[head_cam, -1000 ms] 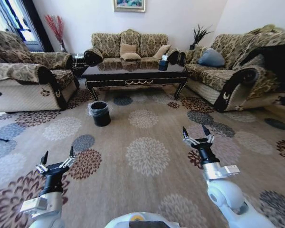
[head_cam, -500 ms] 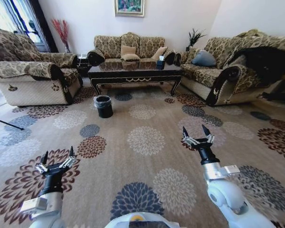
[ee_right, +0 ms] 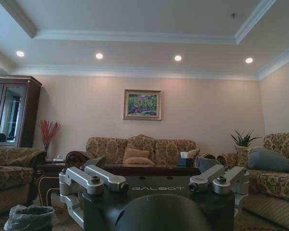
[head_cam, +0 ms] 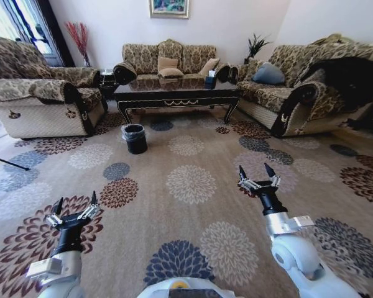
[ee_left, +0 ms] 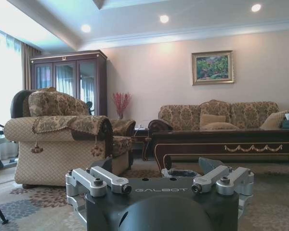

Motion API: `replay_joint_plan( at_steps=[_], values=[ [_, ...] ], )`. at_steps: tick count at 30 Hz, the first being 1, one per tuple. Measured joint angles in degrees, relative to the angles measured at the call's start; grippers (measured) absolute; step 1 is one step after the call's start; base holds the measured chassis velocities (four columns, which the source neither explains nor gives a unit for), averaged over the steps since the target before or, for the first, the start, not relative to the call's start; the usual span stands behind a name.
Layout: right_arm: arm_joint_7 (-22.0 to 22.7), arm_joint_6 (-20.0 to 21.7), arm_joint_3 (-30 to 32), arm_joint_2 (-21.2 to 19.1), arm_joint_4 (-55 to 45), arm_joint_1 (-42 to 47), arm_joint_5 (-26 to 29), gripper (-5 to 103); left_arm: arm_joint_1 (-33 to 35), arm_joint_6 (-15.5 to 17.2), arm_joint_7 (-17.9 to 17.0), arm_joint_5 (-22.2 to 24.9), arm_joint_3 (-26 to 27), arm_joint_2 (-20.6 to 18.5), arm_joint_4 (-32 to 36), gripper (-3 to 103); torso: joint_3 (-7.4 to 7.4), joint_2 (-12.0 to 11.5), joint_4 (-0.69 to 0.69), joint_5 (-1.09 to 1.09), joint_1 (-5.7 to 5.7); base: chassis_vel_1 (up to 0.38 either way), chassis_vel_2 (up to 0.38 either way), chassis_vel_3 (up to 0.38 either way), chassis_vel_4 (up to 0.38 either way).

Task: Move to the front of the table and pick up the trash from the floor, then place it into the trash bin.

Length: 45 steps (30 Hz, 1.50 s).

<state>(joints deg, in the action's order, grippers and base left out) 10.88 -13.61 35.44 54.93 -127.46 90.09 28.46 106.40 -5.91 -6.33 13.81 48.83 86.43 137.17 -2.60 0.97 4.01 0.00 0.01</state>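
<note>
Nearest the robot, the left gripper [head_cam: 73, 205] and right gripper [head_cam: 257, 174] are held spread and empty above the patterned carpet [head_cam: 193, 205]. Farther off, the trash bin [head_cam: 135, 138] stands just before the table [head_cam: 177, 94]. No trash can be made out on the floor; driving on blind risks rolling over it or clipping the bin.

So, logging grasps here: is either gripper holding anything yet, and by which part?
Nothing is held. The left gripper and right gripper both hover open and empty above the flower-patterned carpet.
</note>
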Motion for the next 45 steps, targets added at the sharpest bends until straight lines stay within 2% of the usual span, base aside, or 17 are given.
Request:
replay_joint_plan(
  at_steps=[45],
  values=[
    [0.0,0.0,0.0,0.0,0.0,0.0,0.0,100,0.0,0.0,0.0,0.0,0.0,0.0,0.0,100,-0.23,0.3,0.00,0.00,0.00,-0.016,0.018,0.015,-0.017]
  ],
)
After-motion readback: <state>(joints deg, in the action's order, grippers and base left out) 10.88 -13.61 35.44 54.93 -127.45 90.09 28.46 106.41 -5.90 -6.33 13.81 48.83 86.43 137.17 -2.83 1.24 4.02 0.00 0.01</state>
